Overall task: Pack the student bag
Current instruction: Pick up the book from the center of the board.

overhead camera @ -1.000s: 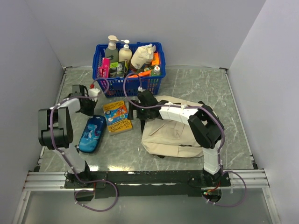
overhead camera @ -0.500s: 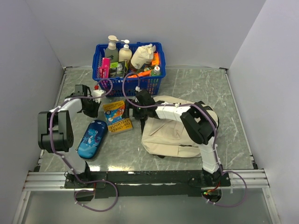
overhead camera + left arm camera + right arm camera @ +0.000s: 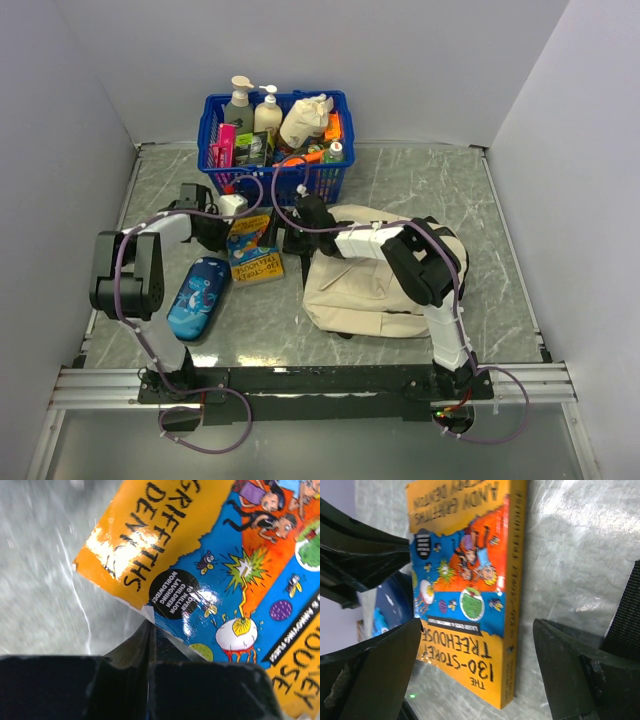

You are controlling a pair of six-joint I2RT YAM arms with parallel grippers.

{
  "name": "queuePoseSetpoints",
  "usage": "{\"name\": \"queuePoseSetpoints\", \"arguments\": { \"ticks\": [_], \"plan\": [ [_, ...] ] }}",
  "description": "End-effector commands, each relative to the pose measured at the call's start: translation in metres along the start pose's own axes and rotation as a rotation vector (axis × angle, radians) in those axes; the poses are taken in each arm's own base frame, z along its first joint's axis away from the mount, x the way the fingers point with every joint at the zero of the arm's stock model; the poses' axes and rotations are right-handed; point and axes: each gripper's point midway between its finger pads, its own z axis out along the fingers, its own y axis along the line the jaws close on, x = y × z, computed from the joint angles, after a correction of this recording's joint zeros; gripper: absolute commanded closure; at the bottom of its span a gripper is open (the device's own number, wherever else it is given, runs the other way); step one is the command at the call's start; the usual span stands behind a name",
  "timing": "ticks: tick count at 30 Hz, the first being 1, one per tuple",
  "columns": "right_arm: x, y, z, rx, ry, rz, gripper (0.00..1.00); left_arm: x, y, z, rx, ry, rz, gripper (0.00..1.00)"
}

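Observation:
The student bag [image 3: 375,280], a beige backpack, lies flat right of centre. An orange and blue book [image 3: 252,250] lies left of it. My left gripper [image 3: 231,224] is shut, its tips [image 3: 149,630] against the book's [image 3: 210,555] near edge; the cover overlaps one finger. My right gripper [image 3: 289,239] is open and low over the book's right side. In the right wrist view its fingers [image 3: 375,675] straddle the book's [image 3: 465,580] spine end without touching.
A blue basket [image 3: 216,150] full of bottles and packets stands at the back. A blue shark-print pencil case [image 3: 197,297] lies left of the book and also shows in the right wrist view [image 3: 390,605]. A black strap [image 3: 625,615] lies at that view's right edge.
My left gripper has swung right from the table's left side to the book's edge. My right gripper stays at the book's right side, almost still.

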Motion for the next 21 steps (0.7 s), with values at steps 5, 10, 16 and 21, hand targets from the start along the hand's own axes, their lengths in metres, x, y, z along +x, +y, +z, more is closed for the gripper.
{"name": "queuePoseSetpoints", "arguments": {
  "ticks": [5, 10, 16, 21],
  "plan": [
    [0.010, -0.010, 0.007, -0.014, 0.017, 0.107, 0.00, -0.017, -0.024, 0.027, 0.010, 0.011, 0.107, 0.94],
    [0.010, 0.003, 0.004, -0.097, 0.030, 0.164, 0.00, -0.026, -0.044, 0.032, 0.050, 0.007, 0.124, 0.95],
    [-0.015, 0.042, -0.023, -0.296, -0.005, 0.281, 0.00, -0.035, -0.063, 0.029, 0.099, -0.012, 0.118, 0.95],
    [-0.042, 0.082, -0.056, -0.436, -0.070, 0.265, 0.00, -0.046, -0.073, 0.023, 0.142, -0.037, 0.089, 0.94]
  ]
}}
